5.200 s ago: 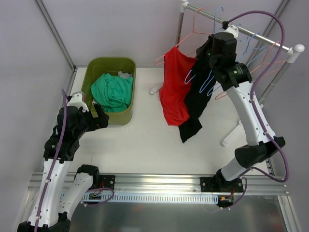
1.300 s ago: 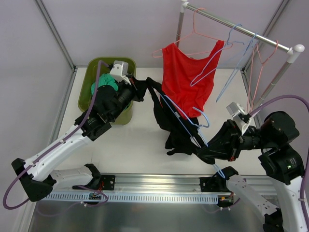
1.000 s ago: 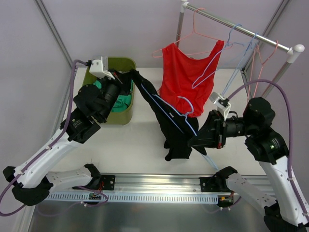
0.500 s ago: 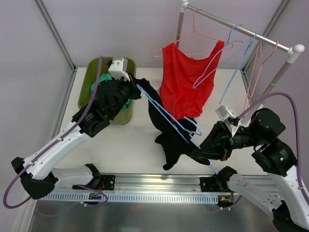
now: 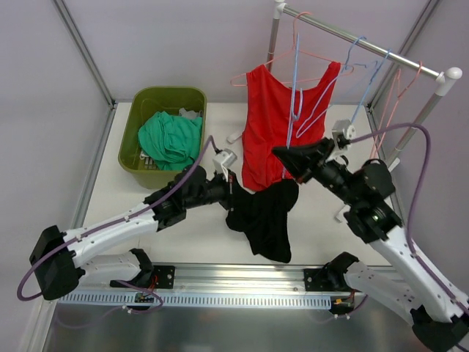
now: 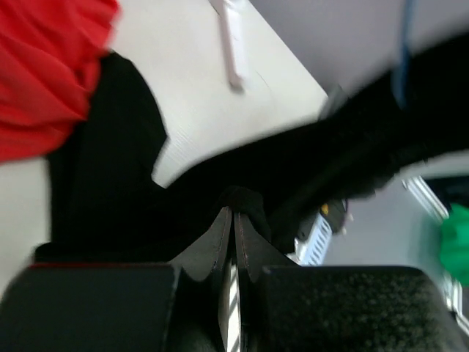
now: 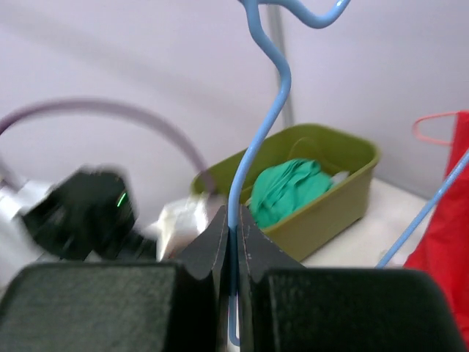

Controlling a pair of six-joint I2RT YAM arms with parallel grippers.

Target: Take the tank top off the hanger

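The black tank top [image 5: 265, 218] hangs over the white table, in front of the rack. My left gripper [image 5: 231, 195] is shut on its left edge. The left wrist view shows the jaws [image 6: 234, 214] pinched on a fold of black cloth [image 6: 110, 198]. My right gripper [image 5: 283, 157] is shut on the blue hanger [image 5: 294, 88], which stands upright and bare above it, in front of the red top. In the right wrist view the blue wire [image 7: 253, 158] runs up from between the shut jaws [image 7: 234, 214]. The black top's upper edge ends just below the right gripper.
A red tank top [image 5: 282, 121] hangs on a pink hanger from the rack's rail [image 5: 381, 50], beside several empty hangers. The olive basket [image 5: 192, 174] with green cloth [image 5: 170, 138] stands at the back left. The rack's white feet [image 5: 236, 136] rest on the table.
The right gripper has swung the blue hanger up and back toward the rack. The left gripper has dropped toward the table's middle with the black top, which has slid off the hanger.
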